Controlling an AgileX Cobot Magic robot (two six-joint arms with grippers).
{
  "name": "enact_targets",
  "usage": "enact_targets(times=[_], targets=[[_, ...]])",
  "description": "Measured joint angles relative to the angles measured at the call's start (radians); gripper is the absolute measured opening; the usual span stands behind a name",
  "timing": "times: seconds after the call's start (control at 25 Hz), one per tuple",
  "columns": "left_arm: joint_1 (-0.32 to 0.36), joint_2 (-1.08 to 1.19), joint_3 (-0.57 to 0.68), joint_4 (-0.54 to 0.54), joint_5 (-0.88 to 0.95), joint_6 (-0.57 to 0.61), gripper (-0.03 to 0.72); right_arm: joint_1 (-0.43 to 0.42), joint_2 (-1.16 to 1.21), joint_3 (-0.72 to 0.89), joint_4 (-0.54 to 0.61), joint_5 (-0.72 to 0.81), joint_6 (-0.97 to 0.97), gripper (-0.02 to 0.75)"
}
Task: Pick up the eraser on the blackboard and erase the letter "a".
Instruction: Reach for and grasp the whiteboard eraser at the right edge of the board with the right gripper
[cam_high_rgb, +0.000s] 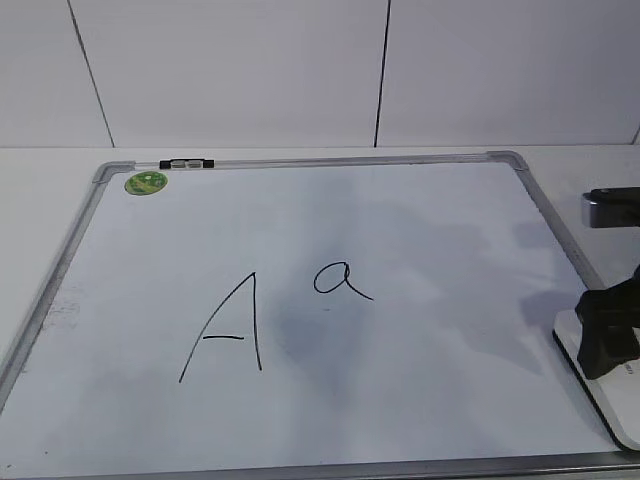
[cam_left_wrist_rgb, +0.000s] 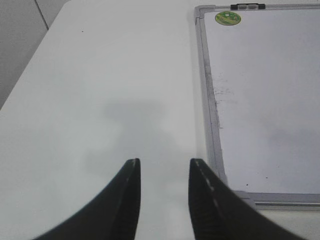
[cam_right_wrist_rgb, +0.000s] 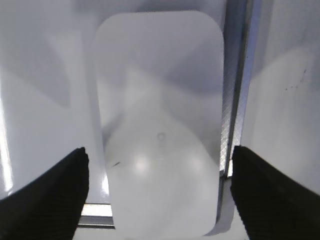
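Note:
The blackboard (cam_high_rgb: 420, 230) is a white dry-erase board with a grey frame and a green sticker (cam_high_rgb: 146, 182). A small handwritten letter "a" (cam_high_rgb: 340, 279) sits near its middle, right of a larger capital "A" (cam_high_rgb: 228, 330). The white eraser (cam_high_rgb: 600, 380) lies at the board's right lower corner, over the frame; it fills the right wrist view (cam_right_wrist_rgb: 160, 125). My right gripper (cam_right_wrist_rgb: 157, 160) is open, its fingers straddling the eraser just above it. My left gripper (cam_left_wrist_rgb: 164, 167) is open and empty over the table, left of the board's frame (cam_left_wrist_rgb: 210, 115).
A black-and-silver clip (cam_high_rgb: 187, 162) sits on the board's top frame. White table surface (cam_left_wrist_rgb: 100, 90) lies left of the board. A white wall with dark seams stands behind.

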Motion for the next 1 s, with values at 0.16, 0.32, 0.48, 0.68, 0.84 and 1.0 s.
enact_targets(times=[0.16, 0.32, 0.48, 0.68, 0.84, 1.0], targets=[[0.0, 0.0, 0.0, 0.0, 0.0, 0.0, 0.245, 0.0, 0.039, -0.01, -0.002, -0.002, 0.002, 0.675], [0.0, 0.0, 0.0, 0.0, 0.0, 0.0, 0.245, 0.0, 0.052, -0.013, -0.01, -0.01, 0.009, 0.675], [0.0, 0.0, 0.0, 0.0, 0.0, 0.0, 0.245, 0.0, 0.056, -0.013, -0.018, -0.019, 0.014, 0.675], [0.0, 0.0, 0.0, 0.0, 0.0, 0.0, 0.245, 0.0, 0.083, -0.013, -0.021, -0.02, 0.021, 0.675], [0.0, 0.0, 0.0, 0.0, 0.0, 0.0, 0.245, 0.0, 0.089, -0.013, -0.021, -0.022, 0.021, 0.671], [0.0, 0.0, 0.0, 0.0, 0.0, 0.0, 0.245, 0.0, 0.089, -0.013, -0.021, -0.022, 0.021, 0.648]])
